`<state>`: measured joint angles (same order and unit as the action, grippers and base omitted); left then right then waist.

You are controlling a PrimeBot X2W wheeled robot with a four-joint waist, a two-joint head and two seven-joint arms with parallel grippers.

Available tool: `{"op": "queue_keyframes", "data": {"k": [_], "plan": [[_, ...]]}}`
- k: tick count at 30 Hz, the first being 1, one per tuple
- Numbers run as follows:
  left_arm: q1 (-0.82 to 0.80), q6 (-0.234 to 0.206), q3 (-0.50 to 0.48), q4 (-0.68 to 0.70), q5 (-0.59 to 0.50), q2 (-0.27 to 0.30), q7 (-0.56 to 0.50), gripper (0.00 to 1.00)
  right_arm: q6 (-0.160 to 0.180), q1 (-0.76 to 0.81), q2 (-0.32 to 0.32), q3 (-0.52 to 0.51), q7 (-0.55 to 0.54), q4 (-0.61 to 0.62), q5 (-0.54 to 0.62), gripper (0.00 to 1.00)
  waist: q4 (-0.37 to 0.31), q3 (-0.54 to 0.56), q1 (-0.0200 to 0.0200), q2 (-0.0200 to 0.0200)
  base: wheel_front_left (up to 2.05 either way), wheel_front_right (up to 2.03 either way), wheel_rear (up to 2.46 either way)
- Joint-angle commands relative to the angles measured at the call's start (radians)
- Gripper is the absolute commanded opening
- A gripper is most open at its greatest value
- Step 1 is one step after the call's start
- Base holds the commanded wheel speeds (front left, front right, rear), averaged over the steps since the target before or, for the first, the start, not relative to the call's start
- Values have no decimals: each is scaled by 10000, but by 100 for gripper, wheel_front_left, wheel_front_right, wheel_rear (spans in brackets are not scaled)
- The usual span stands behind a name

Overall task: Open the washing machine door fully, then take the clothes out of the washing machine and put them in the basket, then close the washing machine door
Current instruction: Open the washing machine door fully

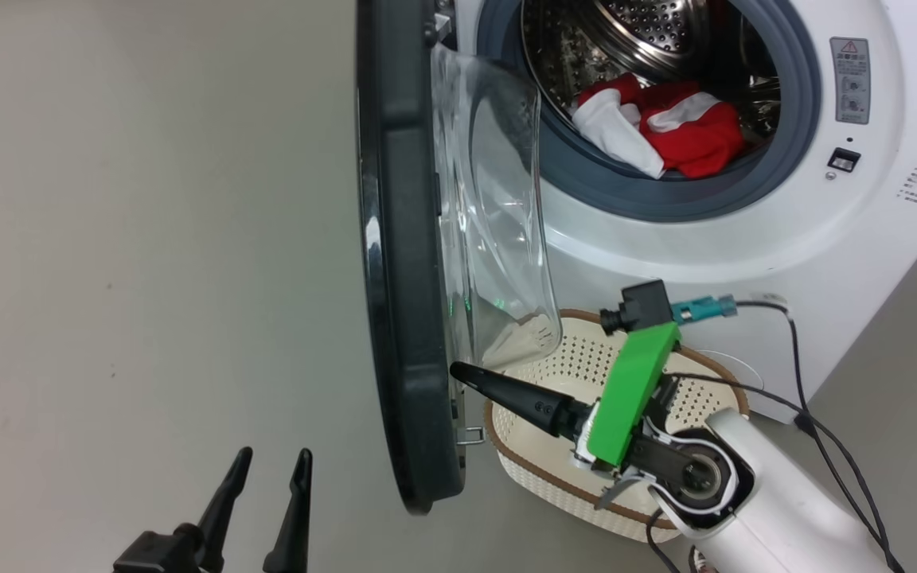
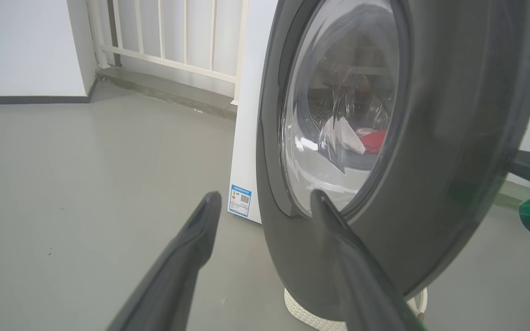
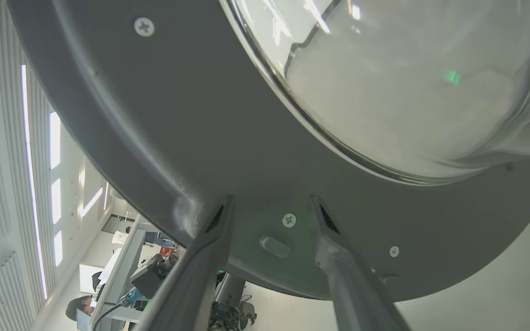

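The door (image 1: 407, 263) stands swung out, seen edge-on from the head camera, at nine o'clock of the drum (image 1: 634, 32) mouth. Its black rim is glossy and its clear glass bowl (image 1: 498, 199) bulges toward the machine (image 1: 745, 263). The opening step looks to be the one in hand. The right gripper (image 3: 269, 204) has its two fingers parted around nothing, with the tips at or just short of the door's grey inner face near a screw at its lower edge.

If the door is to go wider, the next move is probably a steady outward push on that inner rim. If not, the arm must back away and reach up toward one o'clock for the clothes (image 1: 665, 127), a red and white heap at the drum's front lip on the grey seal. The basket (image 1: 542, 477) waits on the floor at six o'clock of the mouth, under the right arm and partly behind the door. At seven o'clock, well clear of the door's outer face, the left gripper (image 1: 275, 455) hangs wide apart and empty.
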<state>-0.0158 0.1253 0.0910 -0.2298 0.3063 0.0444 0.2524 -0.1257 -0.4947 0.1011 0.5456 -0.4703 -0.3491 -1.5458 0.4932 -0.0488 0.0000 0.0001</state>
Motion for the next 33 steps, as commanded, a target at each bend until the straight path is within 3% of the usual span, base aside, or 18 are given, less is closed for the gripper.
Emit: {"op": "queue_keyframes", "data": {"k": [1,21,33], "plan": [[-65,54,-311,245,-48,60,94,100,-50,130,-43,61,217,232,120,100,-68,27,0,-1,0,0,0],[76,54,-601,183,-189,59,94,100,-50,1539,1585,754,3489,-414,1463,100,-819,159,0,-1,0,0,0],[221,54,-759,111,-274,59,94,100,-50,1681,2338,1810,7137,-1482,3631,100,-1147,263,0,-1,0,0,0]]}}
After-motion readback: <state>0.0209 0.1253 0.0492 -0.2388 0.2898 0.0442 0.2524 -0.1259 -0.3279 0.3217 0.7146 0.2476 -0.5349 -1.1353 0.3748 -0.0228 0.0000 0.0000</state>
